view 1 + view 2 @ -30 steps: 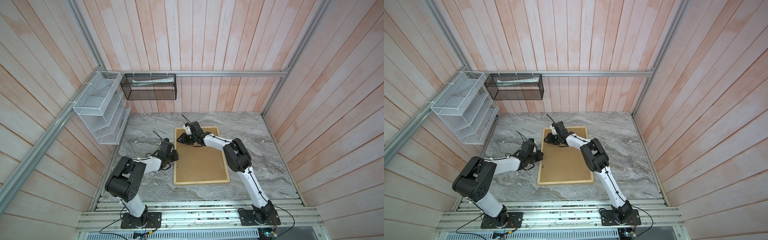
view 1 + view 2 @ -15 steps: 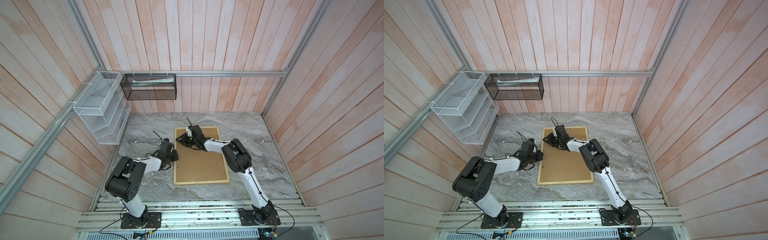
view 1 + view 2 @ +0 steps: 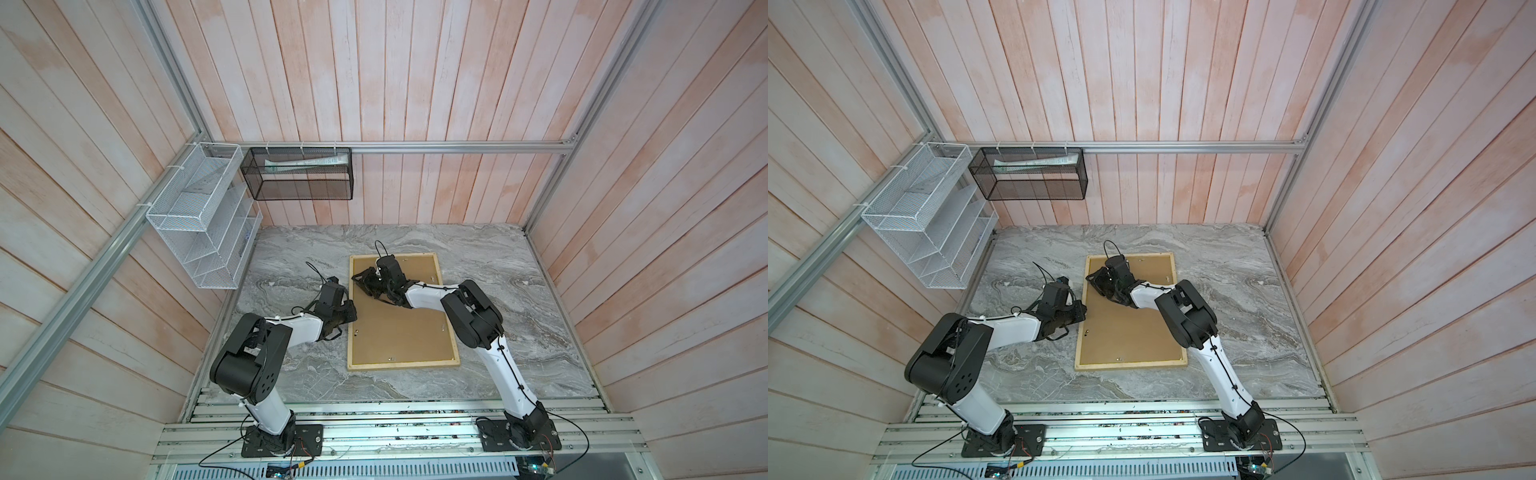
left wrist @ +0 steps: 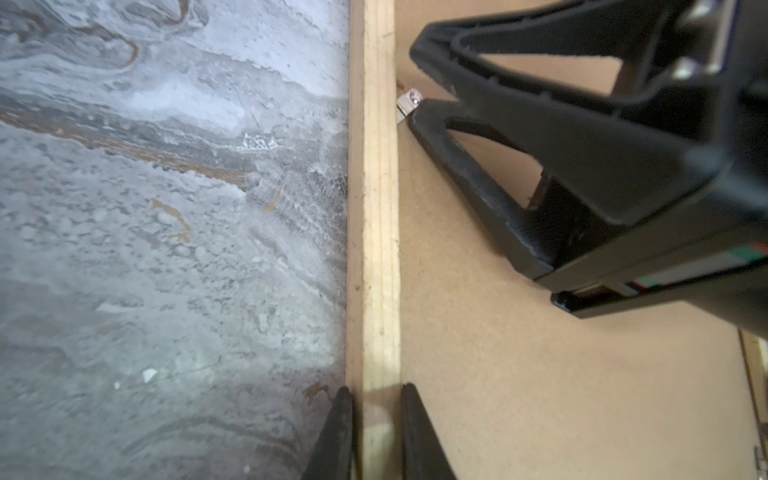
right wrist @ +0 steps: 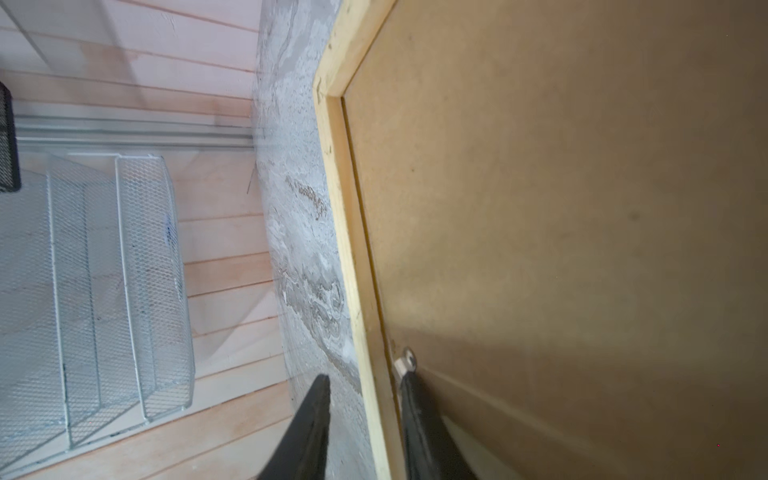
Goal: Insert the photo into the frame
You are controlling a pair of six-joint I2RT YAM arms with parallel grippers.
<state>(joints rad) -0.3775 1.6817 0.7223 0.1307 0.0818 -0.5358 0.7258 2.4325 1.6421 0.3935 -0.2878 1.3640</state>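
Two black left fingers stand close together. The pale wood edge of the frame is between them, one finger on each side, and they pinch it. Right by the inside finger is the brown board that fills the back of the frame. By the outside finger is the gray table.

A little way along the same wood edge are the right fingers. They are spread apart and hold nothing. One of them is down on the brown board. Its tip is at a small silver tab that sits where the board meets the wood. It looks like the tip touches the tab, but the view is too blurry to be sure. In the right wrist view the other right finger is out past the wood edge, with the table behind it.

The frame lies flat on the table, back side up, under both pairs of fingers. In both top views it sits near the middle of the table.

Far past the right fingers, beyond the table edge, a white wire rack hangs on the wood wall. Next to the rack hangs a black mesh basket.
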